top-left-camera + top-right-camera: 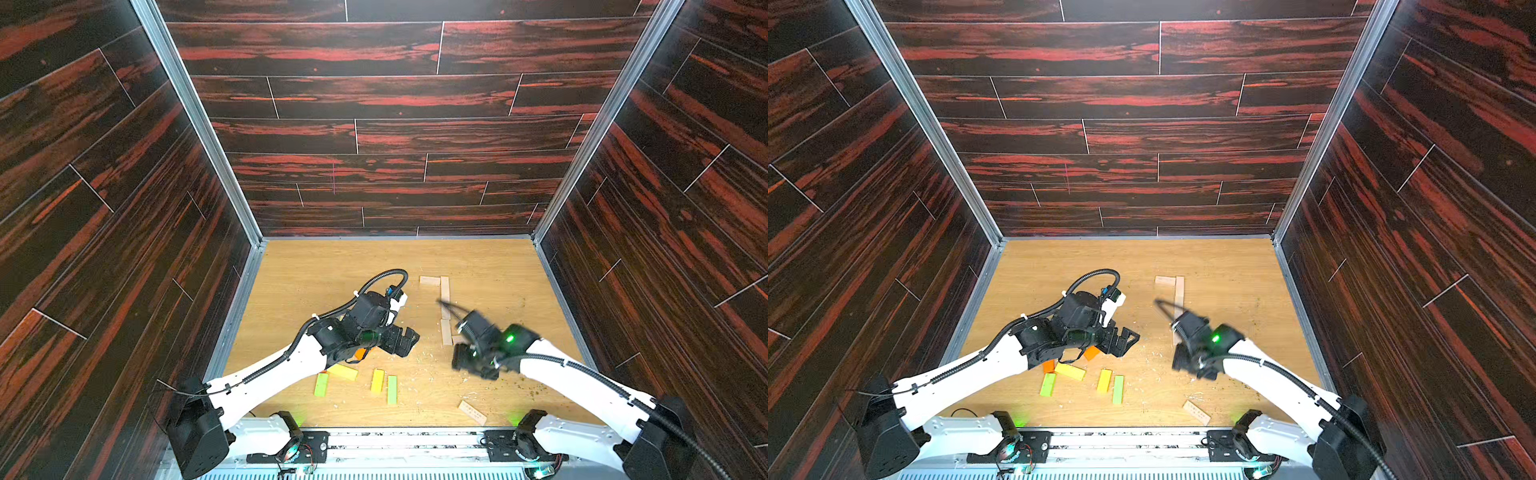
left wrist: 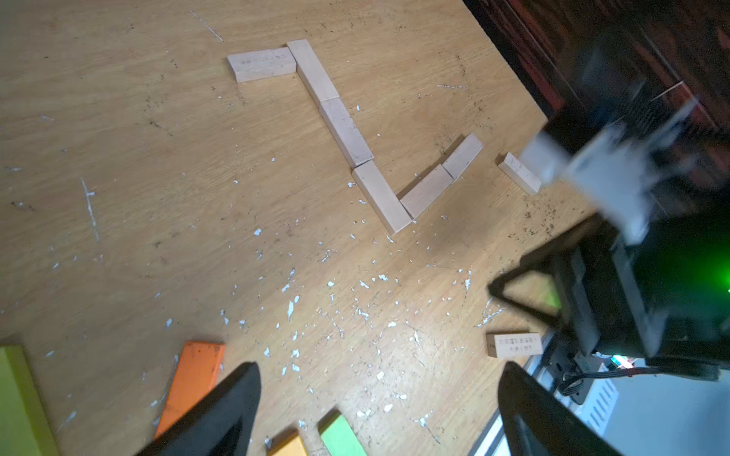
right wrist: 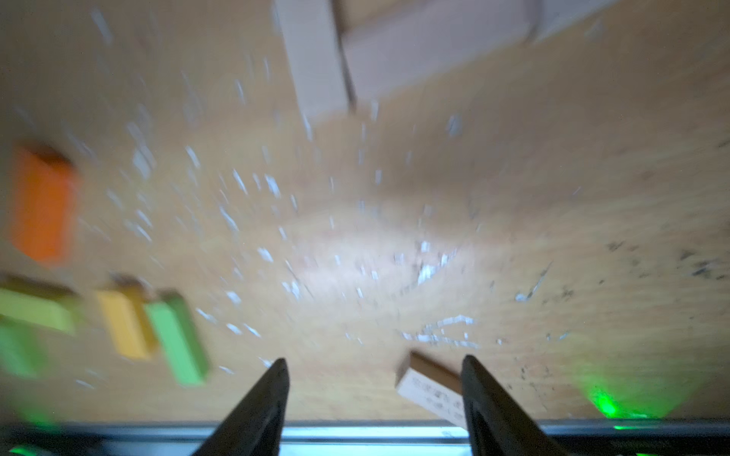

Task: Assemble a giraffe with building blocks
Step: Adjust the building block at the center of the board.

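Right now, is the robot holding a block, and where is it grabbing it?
No. The left gripper and the right gripper are both open and empty; the blocks lie on the table.

Two white arms with black joints reach in from the near corners. The left arm [image 1: 270, 372] stretches toward the middle with its wrist bent. The left tool [image 2: 381, 365] hangs low, its jaws wide apart and nothing between them. The right arm [image 1: 582, 374] appears blurred. The right tool [image 3: 373, 361] tilts downward, back toward the robot's base, its jaws parted and empty.
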`<state>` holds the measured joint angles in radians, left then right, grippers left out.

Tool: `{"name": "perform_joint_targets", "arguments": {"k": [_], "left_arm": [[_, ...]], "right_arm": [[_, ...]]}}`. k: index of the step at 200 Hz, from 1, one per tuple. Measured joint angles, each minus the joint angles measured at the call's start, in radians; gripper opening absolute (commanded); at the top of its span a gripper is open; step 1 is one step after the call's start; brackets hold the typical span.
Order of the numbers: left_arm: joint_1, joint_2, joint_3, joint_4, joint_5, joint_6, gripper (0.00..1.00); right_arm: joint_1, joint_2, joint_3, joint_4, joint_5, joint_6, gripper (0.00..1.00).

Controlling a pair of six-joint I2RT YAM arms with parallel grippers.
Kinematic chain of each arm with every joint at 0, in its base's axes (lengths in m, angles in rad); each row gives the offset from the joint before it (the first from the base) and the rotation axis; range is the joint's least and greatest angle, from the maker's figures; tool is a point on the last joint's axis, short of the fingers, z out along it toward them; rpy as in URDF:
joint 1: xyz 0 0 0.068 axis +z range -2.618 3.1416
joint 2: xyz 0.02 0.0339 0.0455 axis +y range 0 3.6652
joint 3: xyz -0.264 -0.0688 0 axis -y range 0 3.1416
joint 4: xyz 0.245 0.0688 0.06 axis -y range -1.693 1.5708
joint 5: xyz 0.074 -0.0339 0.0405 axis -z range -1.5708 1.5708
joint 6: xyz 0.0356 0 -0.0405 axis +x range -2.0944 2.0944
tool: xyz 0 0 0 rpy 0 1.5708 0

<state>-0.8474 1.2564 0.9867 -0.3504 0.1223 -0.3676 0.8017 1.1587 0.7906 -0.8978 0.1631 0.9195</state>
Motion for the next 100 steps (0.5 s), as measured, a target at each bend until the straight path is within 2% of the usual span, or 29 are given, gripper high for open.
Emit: {"name": "perform_joint_targets", "arguments": {"k": [28,62,100], "left_arm": [[-0.018,-0.018,0.0,-0.002,-0.023,-0.019,0.97],[-0.034,-0.022,0.0,-0.016,-0.043,-0.033,0.96],[-0.039,-0.022,-0.001,-0.023,-0.056,-0.044,0.97]], "right_arm": [[0.071,0.0,-0.094,0.022,-0.016,0.001,0.79],[0.177,0.0,-0.175,0.043,-0.048,0.011,0.81],[0.22,-0.003,-0.225,0.064,-0.071,0.016,0.81]]}}
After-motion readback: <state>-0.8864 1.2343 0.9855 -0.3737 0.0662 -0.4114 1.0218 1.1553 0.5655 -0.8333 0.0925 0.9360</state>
